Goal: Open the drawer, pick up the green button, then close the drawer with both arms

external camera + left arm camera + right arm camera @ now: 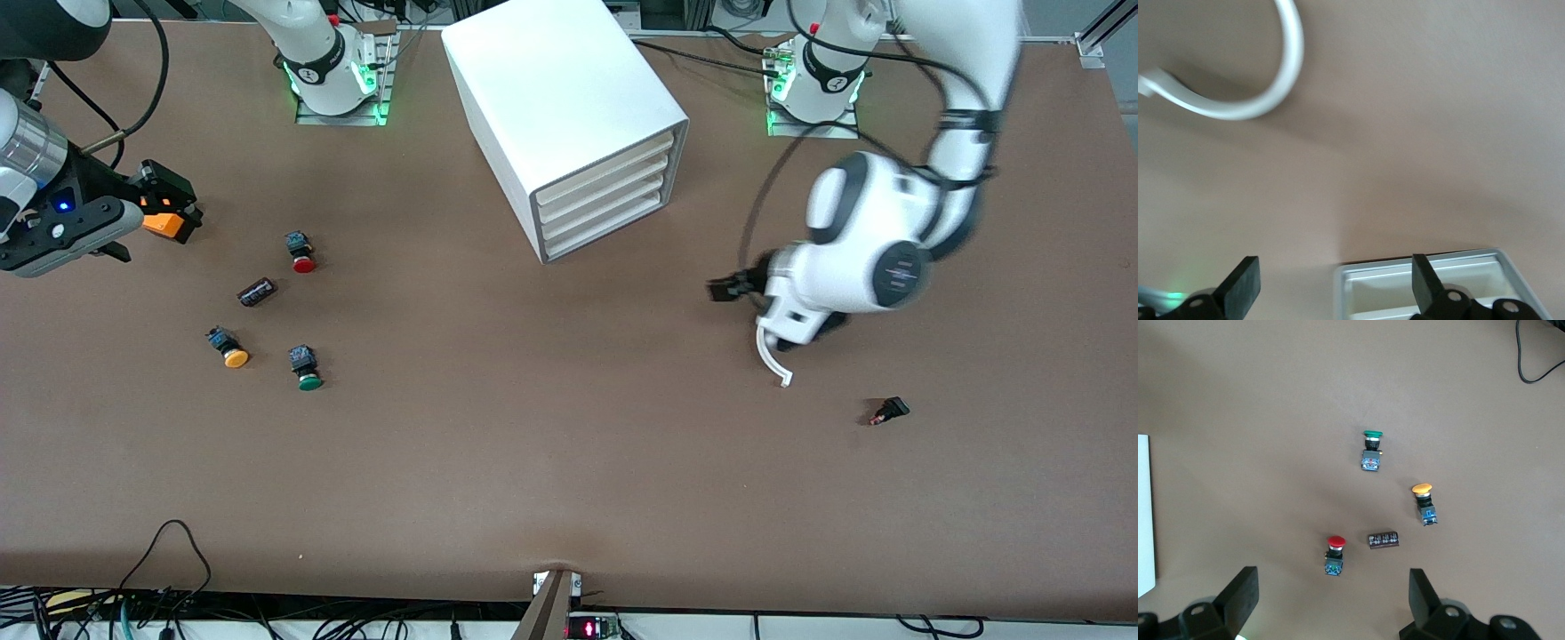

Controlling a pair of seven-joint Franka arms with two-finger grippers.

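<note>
The white cabinet [569, 107] stands at the back middle of the table. Its four drawers [605, 191] all sit shut and flush. The green button [308, 367] lies on the table toward the right arm's end; it also shows in the right wrist view [1371, 450]. My right gripper [169, 213] hangs open and empty over the table at the right arm's end [1331, 597]. My left gripper [722, 290] is open and empty [1333, 287], over the table beside the cabinet, toward the left arm's end. A corner of the cabinet [1431, 287] shows past its fingertips.
A red button [301, 252], a yellow button [228, 348] and a dark small part [256, 291] lie around the green one. A white curved hook [772, 356] lies on the table under the left wrist. A small black part [889, 412] lies toward the left arm's end.
</note>
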